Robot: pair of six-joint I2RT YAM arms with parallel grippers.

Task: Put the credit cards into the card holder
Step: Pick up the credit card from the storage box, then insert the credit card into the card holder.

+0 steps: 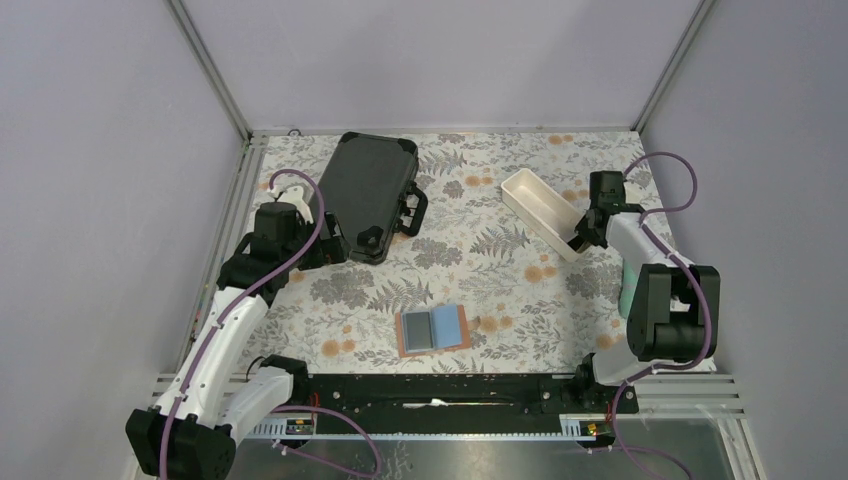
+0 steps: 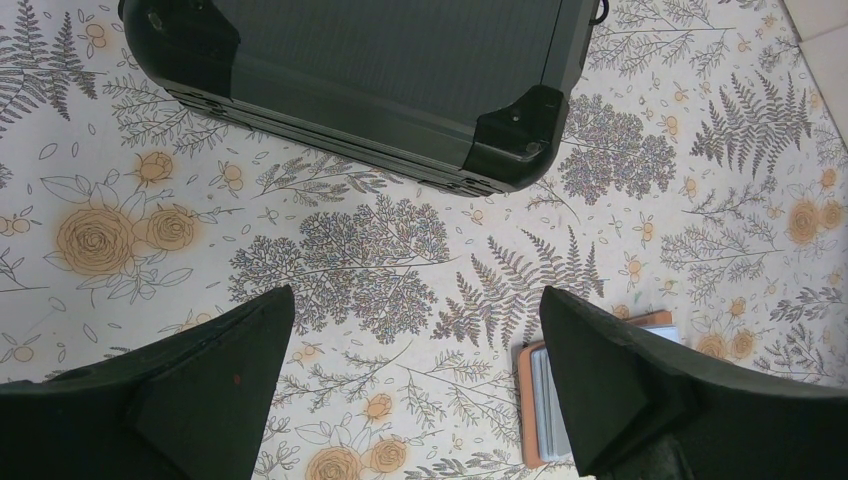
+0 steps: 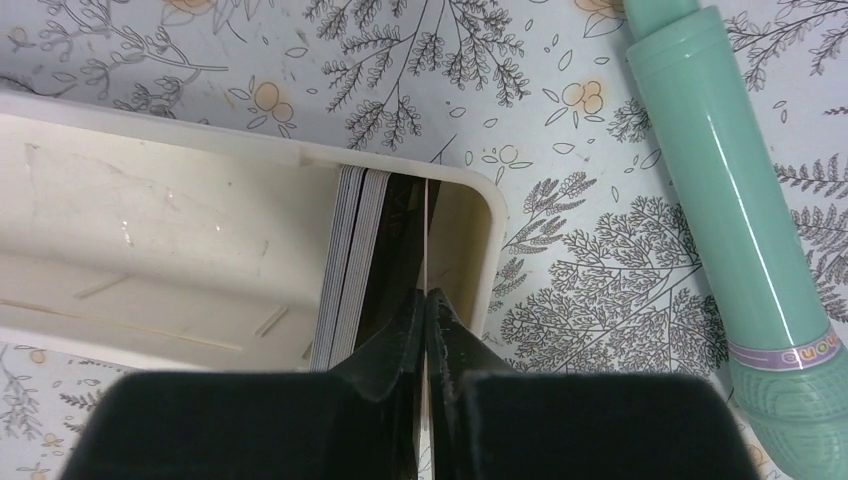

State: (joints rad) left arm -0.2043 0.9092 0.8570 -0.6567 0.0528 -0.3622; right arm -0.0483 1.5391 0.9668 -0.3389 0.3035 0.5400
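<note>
1. While dipped into the rounded end of the white tray (image 3: 150,230), closed tight at the right gripper (image 3: 428,322), with one thin card (image 3: 427,240) nipped edge-on between the fingertips.
2. Standing on edge just left of that: the other credit cards (image 3: 348,250), a tight grey stack inside the tray.
3. Spread wide at the left gripper (image 2: 420,350), with nothing between the jaws; hanging over the floral tablecloth (image 2: 330,260), near a corner of the black hard case (image 2: 380,70).
4. Lying open and flat at mid-table: the card holder (image 1: 433,330), tan rim, pale blue inside, well apart from the tray.
5. On the cloth right of the tray: a mint-green tube (image 3: 700,150).
</note>
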